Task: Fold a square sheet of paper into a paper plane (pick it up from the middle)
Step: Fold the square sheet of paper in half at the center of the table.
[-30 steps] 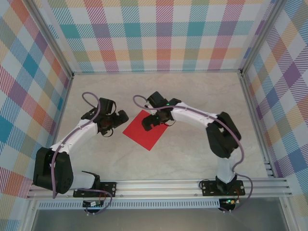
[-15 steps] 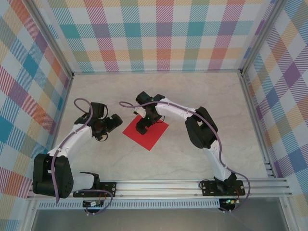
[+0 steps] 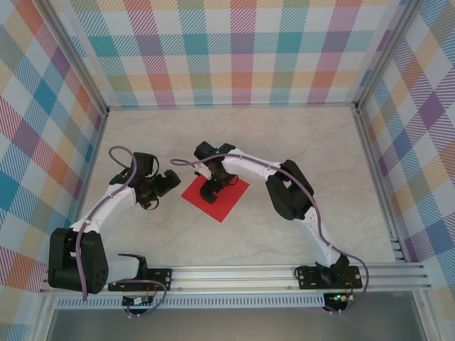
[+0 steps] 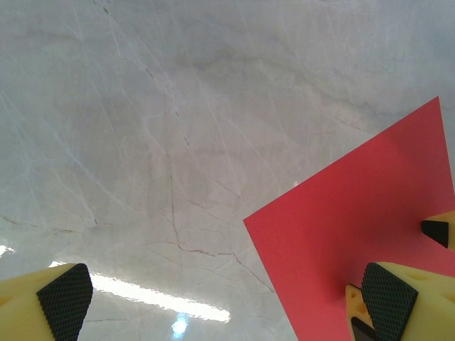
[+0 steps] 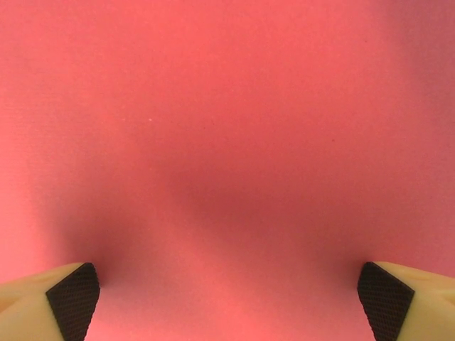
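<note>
One flat red sheet, no folds made, and a gripper poised over its middle.

The square sheet of paper (image 3: 229, 203) lies flat and uncreased near the centre of the table (image 3: 298, 142), turned corner-on to the arms. The right gripper (image 3: 213, 187) hangs directly over the sheet's middle with its fingers spread wide. Its wrist view shows red paper under both pads, but I cannot tell whether they touch it. The left gripper (image 3: 168, 182) sits just beside the sheet's left corner, also wide apart, with one finger over the paper's edge in its wrist view. I judge the task to be at its very start: the pick-up from the middle is not yet done, and every fold is left to make.
</note>
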{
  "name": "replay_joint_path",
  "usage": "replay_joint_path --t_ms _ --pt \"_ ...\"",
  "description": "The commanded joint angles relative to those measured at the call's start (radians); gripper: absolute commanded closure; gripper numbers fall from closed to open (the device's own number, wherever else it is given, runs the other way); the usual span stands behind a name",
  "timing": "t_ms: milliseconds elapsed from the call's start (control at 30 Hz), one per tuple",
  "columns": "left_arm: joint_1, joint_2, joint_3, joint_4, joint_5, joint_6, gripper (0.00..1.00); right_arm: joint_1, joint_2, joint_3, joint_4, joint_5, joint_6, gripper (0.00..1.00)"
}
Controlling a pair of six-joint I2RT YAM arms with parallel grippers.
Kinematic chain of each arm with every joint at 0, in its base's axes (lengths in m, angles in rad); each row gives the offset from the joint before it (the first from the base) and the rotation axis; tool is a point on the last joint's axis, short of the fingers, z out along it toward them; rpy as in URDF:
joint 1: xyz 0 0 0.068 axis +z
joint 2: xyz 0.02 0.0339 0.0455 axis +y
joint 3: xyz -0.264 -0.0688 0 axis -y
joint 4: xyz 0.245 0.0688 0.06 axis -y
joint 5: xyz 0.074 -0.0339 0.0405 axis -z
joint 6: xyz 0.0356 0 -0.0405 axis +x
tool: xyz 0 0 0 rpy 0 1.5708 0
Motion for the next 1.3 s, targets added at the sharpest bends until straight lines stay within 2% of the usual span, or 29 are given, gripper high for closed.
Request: replay_joint_path --t_ms 0,233,667,833,1167,1267 --pt "0.020 -0.030 -0.013 -0.012 -0.002 0.011 0.00 0.005 0.061 0.004 -0.053 0.029 0.008 0.05" --pt "0.021 -0.051 -0.028 -0.017 -0.034 -0.002 0.00 0.019 0.089 -0.033 -0.045 0.065 0.031 0.11" --pt "0.022 -0.065 -0.047 -0.020 -0.039 -0.003 0.00 0.017 0.107 -0.050 -0.040 0.000 0.043 0.23" --pt "0.021 -0.073 -0.052 -0.023 -0.041 -0.001 0.00 0.017 0.121 -0.043 -0.047 0.021 0.056 0.33" --pt "0.024 -0.081 -0.060 -0.021 -0.040 -0.002 0.00 0.017 0.114 -0.041 -0.034 0.064 0.067 0.47" --pt "0.023 -0.084 -0.062 -0.021 -0.040 -0.002 0.00 0.018 0.090 -0.024 -0.039 0.065 0.112 0.51"
